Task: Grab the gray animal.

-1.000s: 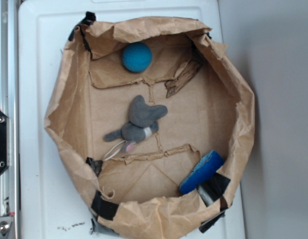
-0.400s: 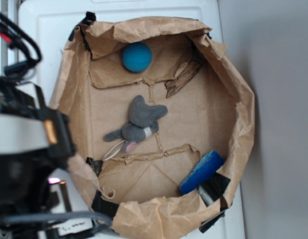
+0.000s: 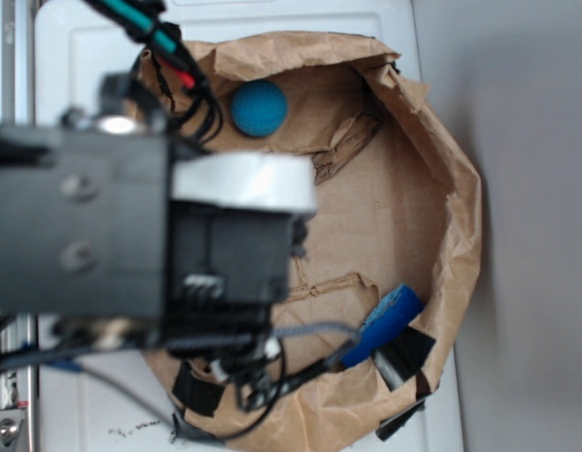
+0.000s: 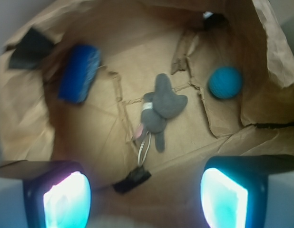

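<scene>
The two-fingered black pincer point(image 4: 146, 192) hung open above the crumpled brown paper tray point(image 3: 460, 217), its glowing finger pads point(image 4: 66, 199) wide apart at the lower corners of the wrist view, with nothing between them. The small soft dark-gray plush animal point(image 4: 161, 105), with white band and pale cord loop, lay on the tray floor near the tray's middle, apart from the pincer and well below it. A second earlier no arm showed in the exterior view; shortly after, it entered at the tray's left rim; at this moment the black-and-white arm body point(image 3: 150, 235) reached over the tray's centre. Judged from this, the approach was under way: the pincer was roughly lined up over the animal, while descent and closing were not yet done.

The round teal-blue ball point(image 3: 259, 107) sat by the tray's far wall, and the flat blue rectangular block point(image 3: 383, 324) leaned against the tray's near right wall; neither had shifted. In the exterior view the arm wholly covered the animal, so its place rested on the wrist view alone. That view was soft and blurred: the animal's pink patch was barely legible, and the fingertips were cut off by the frame's lower edge
</scene>
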### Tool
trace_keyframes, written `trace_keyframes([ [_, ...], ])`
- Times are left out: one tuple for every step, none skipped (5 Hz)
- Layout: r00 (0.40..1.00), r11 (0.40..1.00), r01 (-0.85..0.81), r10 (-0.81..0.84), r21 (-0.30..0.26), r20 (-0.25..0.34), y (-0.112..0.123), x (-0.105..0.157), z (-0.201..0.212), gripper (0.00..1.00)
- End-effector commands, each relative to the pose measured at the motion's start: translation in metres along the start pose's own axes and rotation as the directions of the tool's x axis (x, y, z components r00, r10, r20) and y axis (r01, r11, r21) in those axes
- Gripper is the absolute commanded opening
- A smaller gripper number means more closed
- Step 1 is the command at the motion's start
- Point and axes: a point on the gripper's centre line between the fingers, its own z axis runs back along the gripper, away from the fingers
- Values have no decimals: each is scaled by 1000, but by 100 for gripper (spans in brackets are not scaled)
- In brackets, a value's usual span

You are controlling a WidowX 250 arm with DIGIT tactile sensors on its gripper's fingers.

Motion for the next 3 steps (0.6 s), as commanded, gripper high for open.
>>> trace_keyframes([
  [999, 999, -29, 31, -26, 45, 4, 10, 12, 100],
  [999, 999, -29, 31, -26, 45, 4, 10, 12, 100],
  [992, 996, -90, 87, 22, 93, 3, 28, -28, 100],
])
